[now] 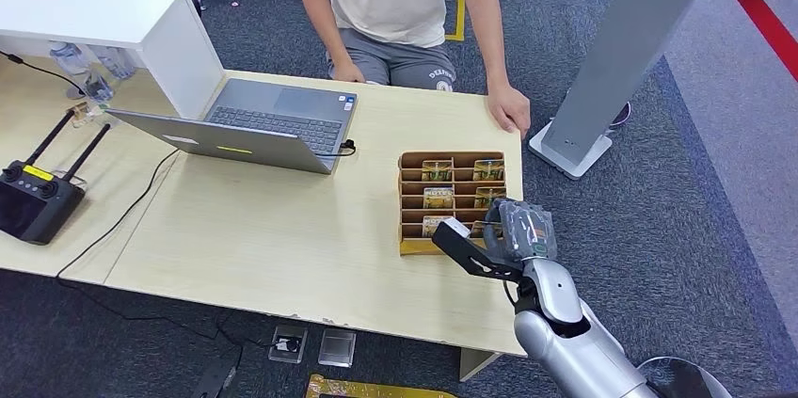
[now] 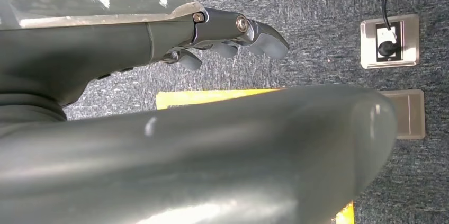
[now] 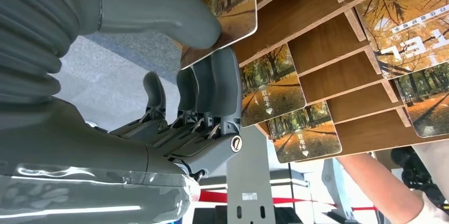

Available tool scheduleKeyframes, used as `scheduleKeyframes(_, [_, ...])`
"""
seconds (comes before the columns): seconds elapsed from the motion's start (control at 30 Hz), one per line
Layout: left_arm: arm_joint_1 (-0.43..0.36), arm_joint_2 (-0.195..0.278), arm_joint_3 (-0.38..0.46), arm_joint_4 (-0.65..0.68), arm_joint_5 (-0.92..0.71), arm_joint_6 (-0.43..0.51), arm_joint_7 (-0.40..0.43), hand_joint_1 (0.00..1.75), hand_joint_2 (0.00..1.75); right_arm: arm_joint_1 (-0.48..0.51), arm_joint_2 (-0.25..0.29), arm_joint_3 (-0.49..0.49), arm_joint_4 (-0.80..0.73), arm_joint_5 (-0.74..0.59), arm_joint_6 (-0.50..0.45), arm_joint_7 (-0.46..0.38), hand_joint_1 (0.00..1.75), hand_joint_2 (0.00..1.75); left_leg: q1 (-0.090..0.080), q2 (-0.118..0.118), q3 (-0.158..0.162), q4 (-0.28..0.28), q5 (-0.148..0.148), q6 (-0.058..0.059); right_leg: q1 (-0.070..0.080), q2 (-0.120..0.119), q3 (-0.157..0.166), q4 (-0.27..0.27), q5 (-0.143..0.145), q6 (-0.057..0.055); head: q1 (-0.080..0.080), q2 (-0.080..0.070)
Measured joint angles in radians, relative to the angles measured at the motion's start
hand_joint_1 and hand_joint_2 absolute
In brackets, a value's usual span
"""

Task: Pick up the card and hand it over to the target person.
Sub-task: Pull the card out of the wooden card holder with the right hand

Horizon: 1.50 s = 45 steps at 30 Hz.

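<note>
Right hand: the right hand [image 1: 508, 233] reaches over the near right corner of the wooden card rack [image 1: 453, 161]; thumb [image 3: 159, 15] and fingers [image 3: 212, 83] pinch a card [image 3: 230, 7] from opposite faces.
Card: at the rack's near edge, in the near row, its lower end still at the rack; cards in the neighbouring slots [image 3: 272, 83] sit just beside it.
Left hand: the left hand [image 2: 233, 36] hangs over grey carpet, fingers loosely curled, holding nothing.
Person: a person [image 1: 395, 3] sits at the table's far side, one hand [image 1: 511, 108] resting on the table edge, just beyond the rack.
Room: bare tabletop [image 1: 282, 229] lies left of the rack; a laptop [image 1: 254, 125] sits further left; the table's right edge is close to the rack.
</note>
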<state>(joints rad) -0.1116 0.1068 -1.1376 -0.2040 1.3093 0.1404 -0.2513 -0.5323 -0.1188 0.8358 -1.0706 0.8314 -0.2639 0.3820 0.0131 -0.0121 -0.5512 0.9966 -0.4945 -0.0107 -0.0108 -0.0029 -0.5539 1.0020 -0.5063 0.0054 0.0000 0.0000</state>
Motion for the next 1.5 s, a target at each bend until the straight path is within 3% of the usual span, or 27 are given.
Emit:
scheduleKeyframes(0.17, [0.000,0.000,0.000,0.000,0.000,0.000,0.000,0.00,0.00,0.006,0.008,0.008,0.025,-0.004,0.003,-0.005,1.19,1.75,0.000,0.000,0.001,-0.001,0.000,0.000,0.000,0.000,0.001,-0.001,0.000,0.000,0.000,0.000])
scheduleKeyframes(0.37, [0.000,0.000,0.001,0.001,0.001,0.001,0.000,0.00,0.00,0.009,0.019,0.015,0.060,-0.016,0.010,-0.017,0.97,1.75,0.000,0.000,0.001,-0.001,0.000,0.000,0.000,0.000,0.001,-0.001,0.000,0.000,0.000,0.000])
scheduleKeyframes(0.47, [0.000,0.000,0.000,0.000,0.001,0.001,0.000,0.00,0.00,0.011,0.021,0.017,0.072,-0.020,0.012,-0.019,0.96,1.75,0.000,0.001,0.002,-0.002,0.001,0.000,0.000,0.000,0.002,-0.002,0.001,0.000,0.000,0.000])
scheduleKeyframes(0.63, [0.000,0.001,0.001,0.000,0.002,0.001,0.000,0.00,0.00,0.009,0.022,0.019,0.079,-0.025,0.007,-0.023,1.06,1.75,0.000,0.001,0.002,-0.002,0.000,0.000,0.000,0.001,0.002,-0.002,0.000,0.000,0.000,0.000])
scheduleKeyframes(0.87, [0.000,0.002,0.002,0.000,0.004,0.004,-0.003,0.00,0.00,0.002,0.018,0.019,0.055,-0.022,0.000,-0.016,1.39,1.75,0.000,0.001,0.001,-0.002,0.001,0.000,0.000,0.000,0.001,-0.002,0.001,0.000,0.000,0.000])
scheduleKeyframes(1.03, [0.000,0.002,0.002,0.000,0.004,0.005,-0.003,0.00,0.00,-0.001,0.018,0.018,0.048,-0.020,-0.002,-0.014,1.42,1.75,0.000,0.000,0.001,-0.001,0.000,0.000,0.000,0.000,0.001,0.000,0.000,0.000,0.000,0.000])
scheduleKeyframes(1.2, [0.000,0.003,0.000,0.000,0.002,0.008,-0.003,0.00,0.00,-0.001,0.021,0.014,0.051,-0.018,-0.007,-0.016,1.55,1.75,0.000,0.001,0.000,0.000,0.000,0.000,0.000,0.000,0.000,0.000,0.000,0.000,0.000,0.000])
scheduleKeyframes(1.5, [-0.001,0.003,-0.012,0.000,-0.009,0.025,0.005,0.00,0.00,-0.003,0.025,0.009,0.060,-0.017,-0.010,-0.022,1.57,1.75,0.000,0.001,0.001,-0.001,0.000,0.000,0.000,0.000,0.001,-0.001,0.000,0.000,0.000,0.000])
